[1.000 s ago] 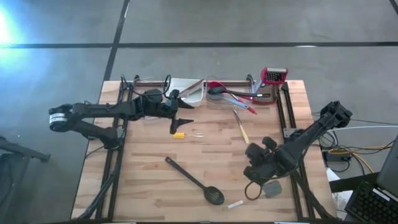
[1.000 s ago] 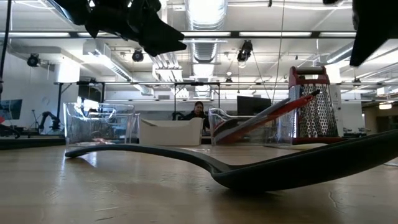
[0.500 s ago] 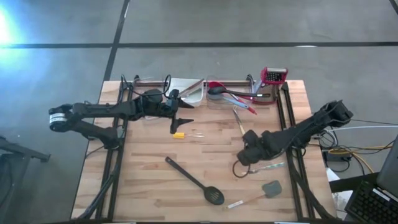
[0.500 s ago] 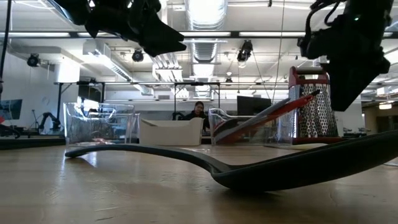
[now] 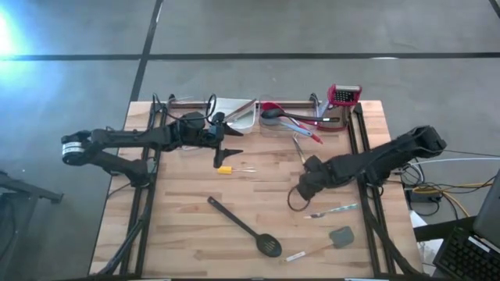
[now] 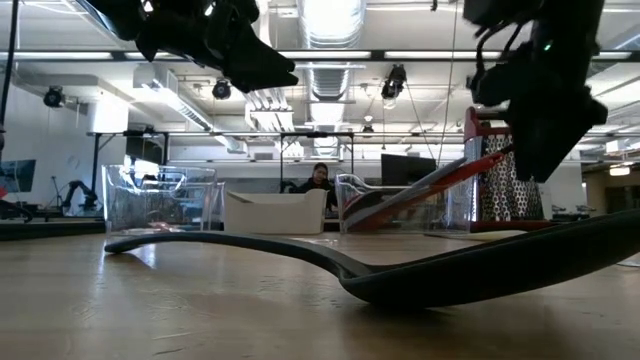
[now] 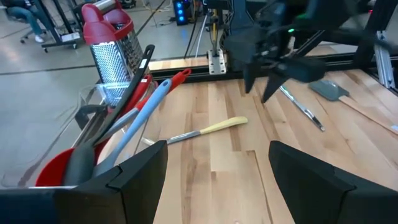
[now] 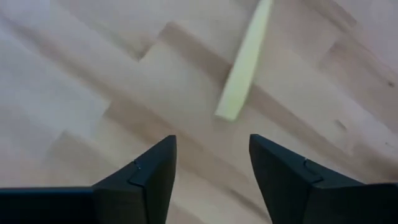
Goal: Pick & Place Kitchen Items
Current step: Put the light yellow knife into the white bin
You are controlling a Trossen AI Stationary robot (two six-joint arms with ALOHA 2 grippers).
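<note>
Right gripper point(image 8: 211, 171) hovers over pale-handled utensil point(image 5: 305, 166) on table point(image 5: 187, 226) mid-right, jaws apart, empty. I centre handle between fingers, probably descend straight. Left gripper point(image 7: 217, 165) waits near bins, open.

Bright ceiling strip lights point(image 6: 330, 22) glaring in the low view, arms silhouetted against them, strong glare patch on the floor point(image 5: 12, 31) overhead, right wrist view motion-blurred, worktop point(image 5: 258, 195) evenly lit
</note>
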